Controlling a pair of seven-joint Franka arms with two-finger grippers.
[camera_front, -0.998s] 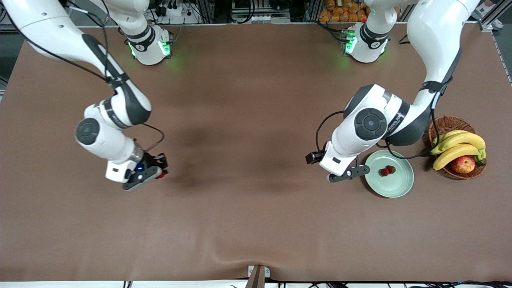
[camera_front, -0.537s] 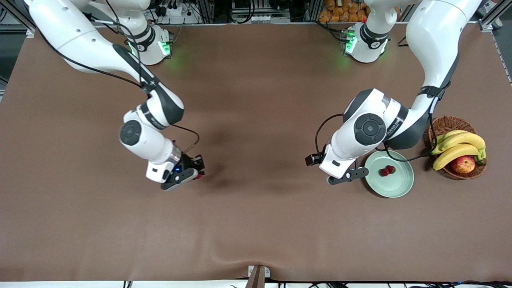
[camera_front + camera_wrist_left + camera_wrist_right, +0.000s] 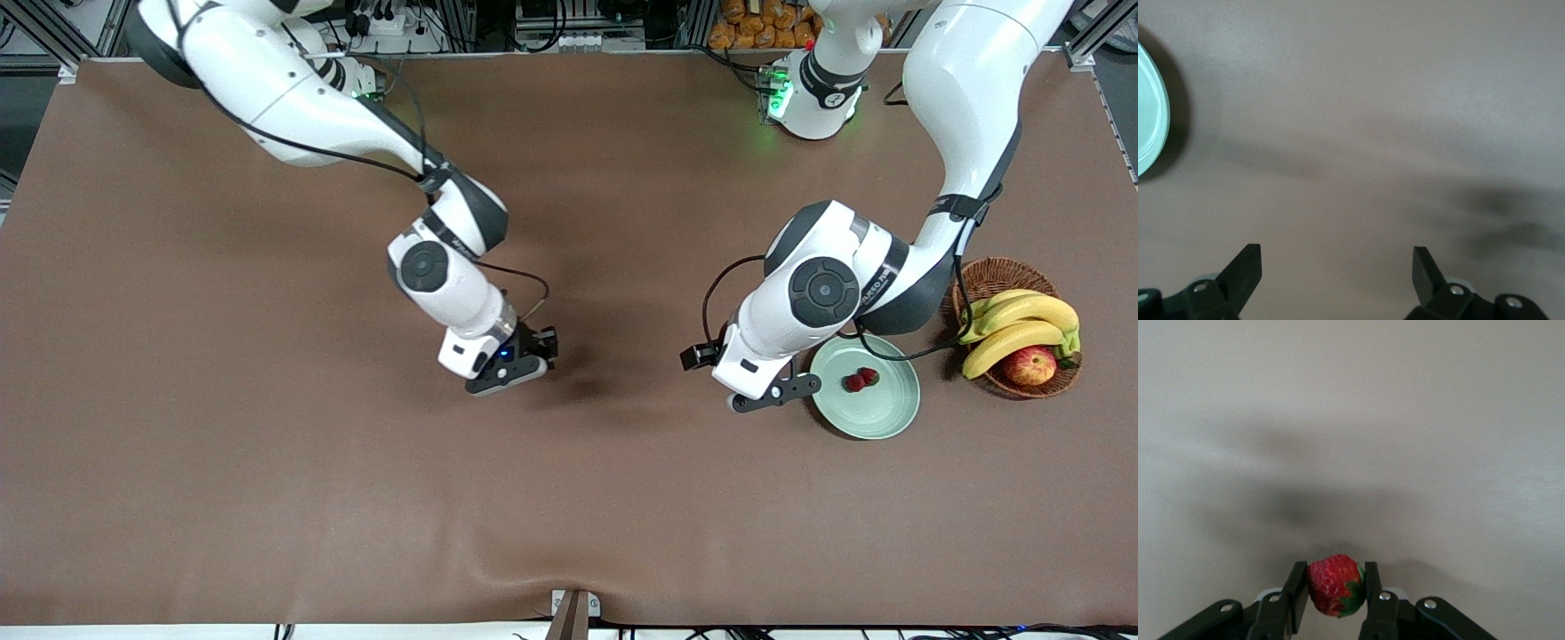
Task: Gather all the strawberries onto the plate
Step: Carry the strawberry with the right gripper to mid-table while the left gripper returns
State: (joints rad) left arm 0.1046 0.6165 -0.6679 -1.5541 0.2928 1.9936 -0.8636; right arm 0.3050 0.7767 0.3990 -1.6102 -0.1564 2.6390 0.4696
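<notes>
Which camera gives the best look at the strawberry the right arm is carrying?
The right wrist view: the strawberry sits clamped between the right gripper fingers, red skin and green cap clear. In the front view the gripper hides it. The left wrist view does not show it.

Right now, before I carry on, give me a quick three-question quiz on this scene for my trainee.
1. True or false: the right gripper has its jaws shut on a strawberry.
2. How many strawberries already lie in the plate?
A) none B) two C) four
3. Fill in: the left gripper, jaws open and empty, is over the bare table beside the ____.

Key: 1 true; 2 B; 3 plate. The basket with bananas and an apple sits toward the left arm's end of the table, beside the plate.
</notes>
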